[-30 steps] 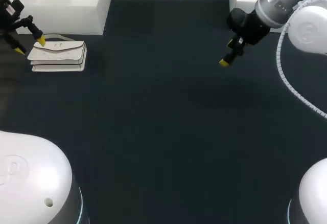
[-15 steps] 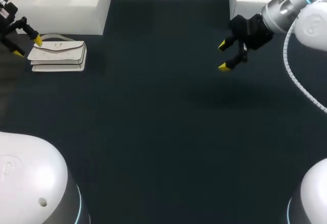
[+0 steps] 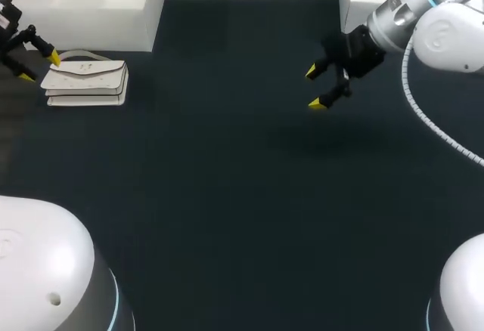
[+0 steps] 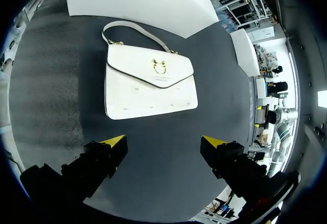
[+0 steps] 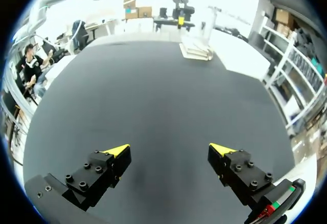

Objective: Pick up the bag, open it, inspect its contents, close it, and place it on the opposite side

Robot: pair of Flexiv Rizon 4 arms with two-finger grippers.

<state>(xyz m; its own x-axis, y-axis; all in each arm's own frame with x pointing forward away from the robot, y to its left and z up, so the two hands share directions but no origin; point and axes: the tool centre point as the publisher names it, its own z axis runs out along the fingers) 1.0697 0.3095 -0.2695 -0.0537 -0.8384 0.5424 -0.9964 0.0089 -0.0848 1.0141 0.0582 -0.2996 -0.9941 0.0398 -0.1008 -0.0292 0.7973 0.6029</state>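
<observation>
Just ahead of left gripper (image 4: 163, 141), fingers wide, empty: bag (image 4: 148, 83), untouched; right gripper (image 5: 169, 149) agape.

Head view: fixed, high and behind, looking down over the whole table (image 3: 227, 195) from far off. Left wrist view: close above table's far left corner, facing down past left gripper (image 4: 164, 142) onto bag (image 4: 148, 86). Right wrist view: low over far right part, facing across table past right gripper (image 5: 169, 150) toward far left corner. Shared by all three: bag, small and distant in right wrist view.
</observation>
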